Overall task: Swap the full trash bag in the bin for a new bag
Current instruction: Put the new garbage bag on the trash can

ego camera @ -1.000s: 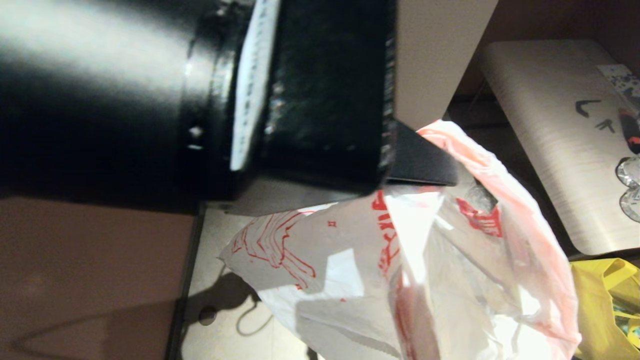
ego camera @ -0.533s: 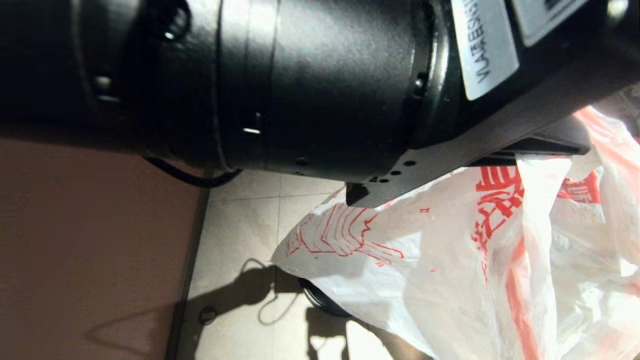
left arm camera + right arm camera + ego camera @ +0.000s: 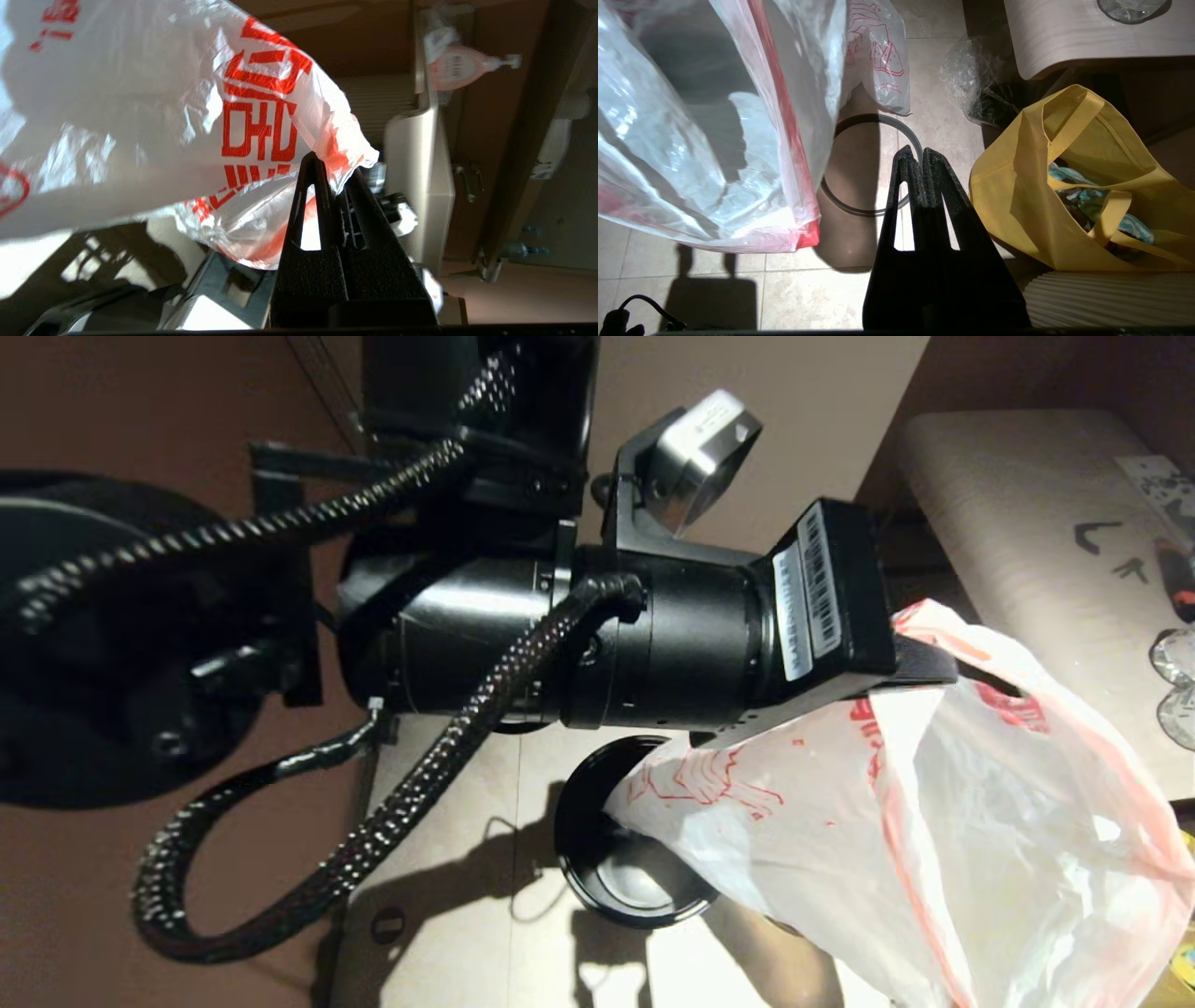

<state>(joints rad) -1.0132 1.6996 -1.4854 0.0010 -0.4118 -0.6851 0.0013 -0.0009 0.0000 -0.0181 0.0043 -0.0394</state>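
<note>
Fingers of our left hand pinch the new bag by its edge, holding it above the bin; our right hand hangs shut, empty, beside the yellow bag.

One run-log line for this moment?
left gripper: shut on new bag, above bin | right gripper: shut, idle | grey ring: on floor

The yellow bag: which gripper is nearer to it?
Right. The right gripper hangs shut just beside the yellow bag, above the floor. The left gripper is farther off, shut on the new bag over the bin.
</note>
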